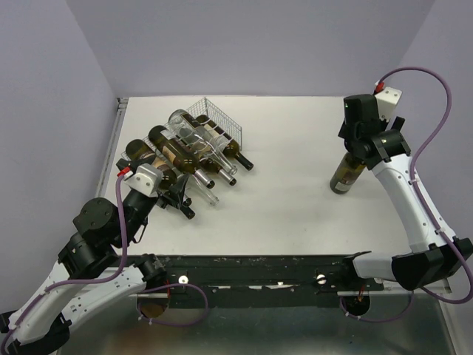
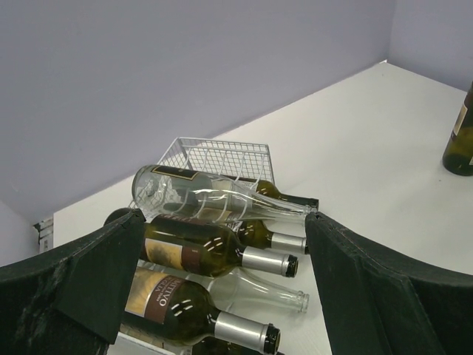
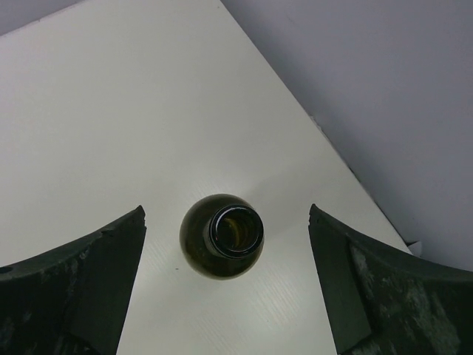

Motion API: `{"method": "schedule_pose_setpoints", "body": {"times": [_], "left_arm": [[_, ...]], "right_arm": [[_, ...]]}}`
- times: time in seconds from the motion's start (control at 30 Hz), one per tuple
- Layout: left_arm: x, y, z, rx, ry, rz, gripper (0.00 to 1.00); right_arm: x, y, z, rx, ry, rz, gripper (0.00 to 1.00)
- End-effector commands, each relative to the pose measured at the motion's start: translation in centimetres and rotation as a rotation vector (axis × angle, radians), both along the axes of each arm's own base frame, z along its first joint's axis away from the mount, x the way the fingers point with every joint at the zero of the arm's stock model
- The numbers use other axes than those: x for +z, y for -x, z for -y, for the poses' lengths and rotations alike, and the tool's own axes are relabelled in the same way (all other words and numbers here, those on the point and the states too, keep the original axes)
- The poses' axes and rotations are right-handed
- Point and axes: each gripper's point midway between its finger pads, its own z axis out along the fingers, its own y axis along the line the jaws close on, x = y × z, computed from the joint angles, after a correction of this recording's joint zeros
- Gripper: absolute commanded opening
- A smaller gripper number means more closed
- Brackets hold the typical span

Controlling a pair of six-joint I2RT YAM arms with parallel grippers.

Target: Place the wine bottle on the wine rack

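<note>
rack: wine rack (image 1: 219, 118) on left of table (image 1: 295, 207), loaded with several lying bottles (image 1: 177, 151), green and clear glass.
target: wine bottle (image 1: 345, 176) upright on table, far right, well apart from rack.
right claw (image 1: 356, 151): spread wide over bottle mouth, gripping nothing.
left claw (image 1: 174, 194): spread wide beside rack, empty.

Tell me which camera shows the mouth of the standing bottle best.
The right wrist view: it looks straight down into the open mouth of the standing bottle. The top view shows only its lower body; the mouth is hidden. The left wrist view catches just its side at the right edge.
</note>
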Motion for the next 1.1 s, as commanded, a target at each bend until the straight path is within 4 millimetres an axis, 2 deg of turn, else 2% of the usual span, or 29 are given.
{"method": "schedule_pose_setpoints", "body": {"times": [0.0, 0.17, 0.43, 0.57, 0.7, 0.8, 0.9, 1.07], "left_arm": [[0.9, 0.2, -0.8, 0.021, 0.024, 0.006, 0.99], [1.0, 0.2, -0.8, 0.025, 0.016, 0.006, 0.99], [0.9, 0.3, -1.0, 0.029, 0.016, -0.001, 0.99], [0.9, 0.3, -1.0, 0.028, 0.014, -0.002, 0.99], [0.9, 0.3, -0.9, 0.023, 0.014, -0.005, 0.99], [0.9, 0.3, -0.6, 0.012, 0.009, -0.010, 0.99], [0.6, 0.3, 0.0, -0.009, 0.008, -0.023, 0.99], [0.1, 0.2, 1.2, -0.050, 0.012, -0.044, 0.99]], "right_arm": [[-1.0, -0.5, -0.3, 0.009, -0.092, 0.052, 0.96], [-3.5, -0.8, 0.1, 0.010, -0.102, 0.020, 0.88], [-3.1, -1.1, 0.4, -0.001, -0.110, 0.070, 0.70], [-3.3, -1.2, 0.5, -0.005, -0.101, 0.065, 0.54], [-3.0, -1.1, 0.5, 0.017, -0.089, 0.066, 0.26], [-2.2, -1.3, 0.0, 0.059, -0.092, 0.067, 0.13], [-1.6, -1.9, -1.5, 0.155, -0.123, 0.052, 0.02], [0.7, -2.5, -6.6, 0.431, -0.263, 0.065, 0.01]]}}
